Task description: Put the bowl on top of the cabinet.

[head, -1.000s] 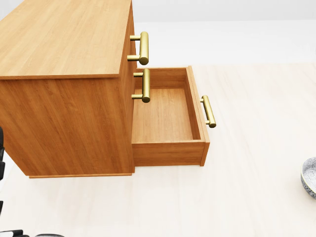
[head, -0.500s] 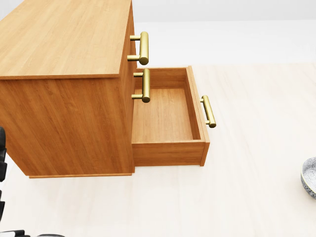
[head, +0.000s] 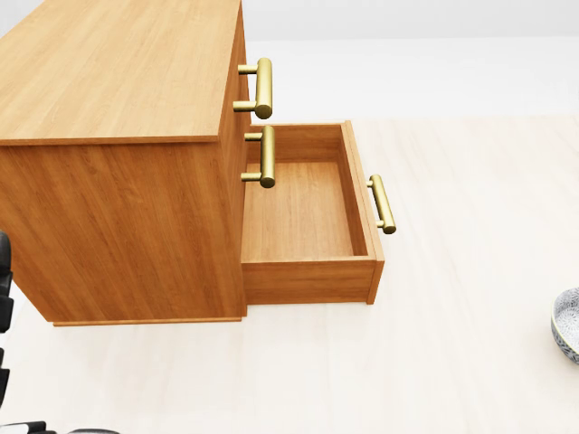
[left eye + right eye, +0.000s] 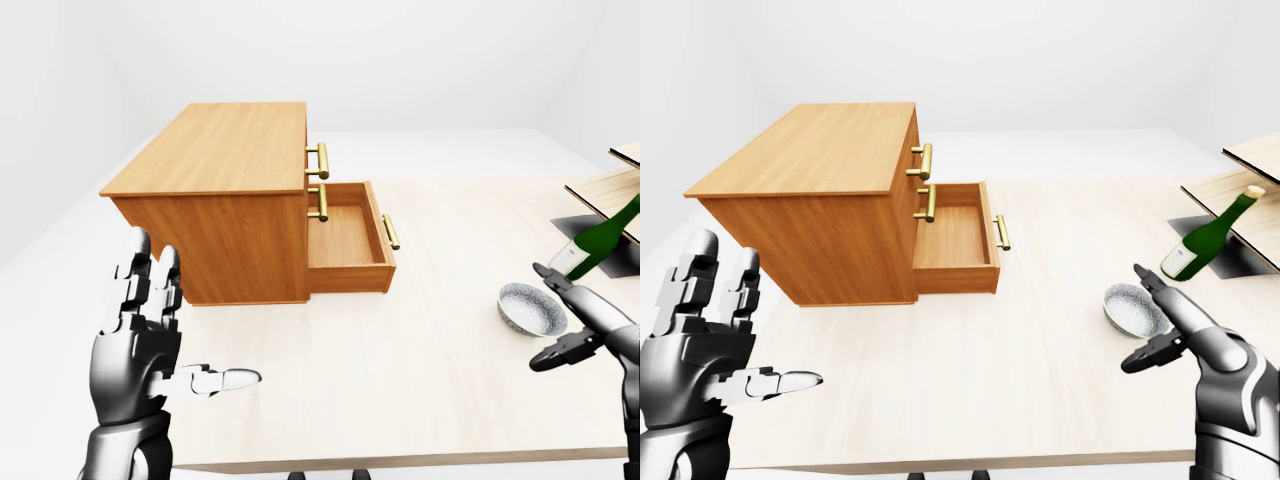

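Note:
The grey speckled bowl (image 4: 1130, 308) stands upright on the pale table at the right; only its rim (image 3: 568, 323) shows at the head view's right edge. The wooden cabinet (image 4: 222, 150) stands at the upper left, its flat top bare and its lowest drawer (image 3: 303, 212) pulled out and empty. My right hand (image 4: 1137, 320) is open just right of the bowl, one finger over its upper rim and the thumb below it, not closed round it. My left hand (image 4: 195, 322) is open, fingers up, below the cabinet's left end.
A green bottle (image 4: 1205, 240) leans tilted against a wooden rack (image 4: 610, 190) at the far right, just above the bowl, with a dark panel (image 4: 1245, 260) under it. Brass handles (image 3: 262, 88) jut from the drawer fronts. The table's near edge (image 4: 400, 462) runs along the bottom.

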